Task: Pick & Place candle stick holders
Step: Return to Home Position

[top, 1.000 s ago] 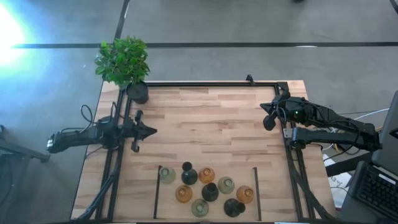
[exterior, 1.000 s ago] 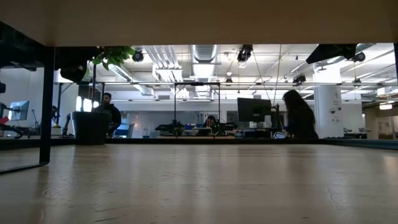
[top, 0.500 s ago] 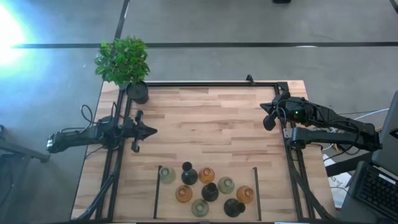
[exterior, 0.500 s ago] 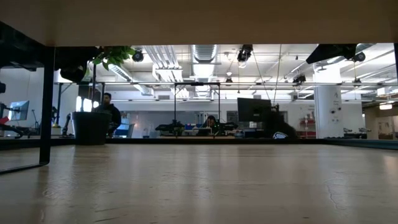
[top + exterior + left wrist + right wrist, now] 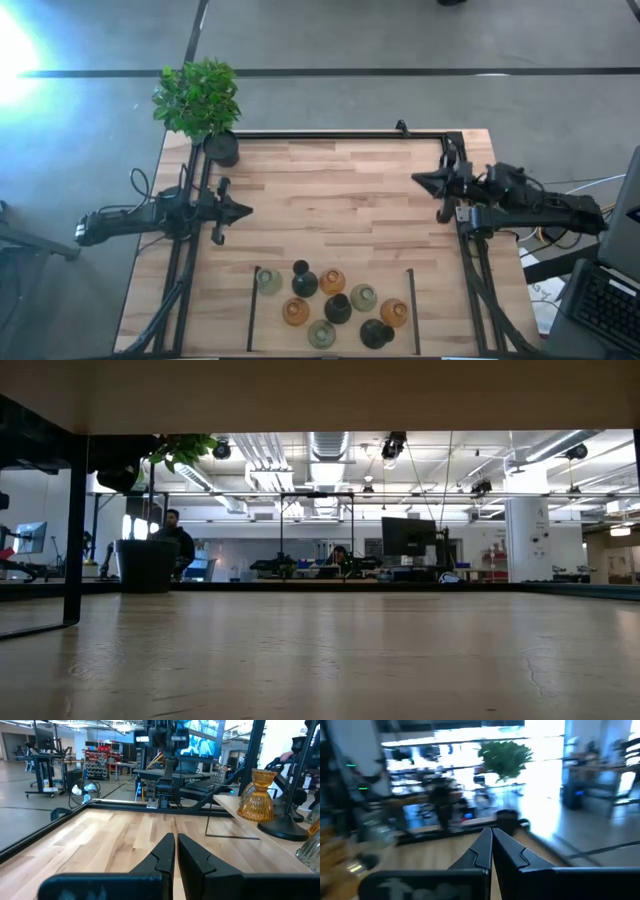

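Observation:
Several candle stick holders [image 5: 331,305], black, amber and pale green-grey, stand upright on their bases in a cluster near the table's near edge. The left wrist view shows an amber one [image 5: 257,795] and a black one's base [image 5: 285,827]. My left gripper [image 5: 245,211] is shut and empty at the table's left side, pointing level toward the right. My right gripper [image 5: 415,179] is shut and empty at the right side, pointing level toward the left, and it also shows in its own wrist view [image 5: 491,834]. Both are well clear of the holders.
A potted green plant [image 5: 198,97] in a black pot [image 5: 222,148] stands at the far left corner. A black frame rail [image 5: 340,134] runs along the far edge. Two short black bars [image 5: 253,295] [image 5: 411,297] flank the holders. Bare wood [image 5: 330,200] lies between the arms.
My right gripper has tipped up from pointing downward to level, so it now aims toward the table's left edge. It has risen a little and stayed shut. The left arm and the holders have kept still.

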Robot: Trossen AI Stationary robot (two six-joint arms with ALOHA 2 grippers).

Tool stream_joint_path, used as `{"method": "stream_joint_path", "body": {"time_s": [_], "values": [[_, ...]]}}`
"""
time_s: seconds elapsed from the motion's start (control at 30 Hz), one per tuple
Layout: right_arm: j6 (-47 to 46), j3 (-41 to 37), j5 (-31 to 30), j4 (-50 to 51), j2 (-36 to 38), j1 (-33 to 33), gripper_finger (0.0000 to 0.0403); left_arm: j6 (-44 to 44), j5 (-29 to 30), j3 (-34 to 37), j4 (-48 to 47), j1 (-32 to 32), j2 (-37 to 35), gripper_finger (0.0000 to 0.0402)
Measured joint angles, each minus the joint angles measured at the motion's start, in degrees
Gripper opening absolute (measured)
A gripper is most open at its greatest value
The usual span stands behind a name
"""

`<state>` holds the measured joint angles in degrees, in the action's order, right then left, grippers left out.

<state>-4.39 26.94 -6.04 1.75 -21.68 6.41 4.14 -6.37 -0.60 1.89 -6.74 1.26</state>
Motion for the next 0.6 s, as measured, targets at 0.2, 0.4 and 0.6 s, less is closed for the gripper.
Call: {"method": "stream_joint_path", "body": {"time_s": [0.2,0.4,0.6], "values": [[4.1,-12.2,2.9,-9.1,8.5,-8.1,0.0008,0.0,0.0,0.0,0.0,0.0,0.0,0.0023],[6.8,-20.9,3.4,-11.8,17.2,-10.5,0.0008,0.0,0.0,0.0,0.0,0.0,0.0,0.0023],[3.7,-26.5,3.7,-11.2,21.7,-10.6,0.0008,0.0,0.0,0.0,0.0,0.0,0.1,0.0023]]}}
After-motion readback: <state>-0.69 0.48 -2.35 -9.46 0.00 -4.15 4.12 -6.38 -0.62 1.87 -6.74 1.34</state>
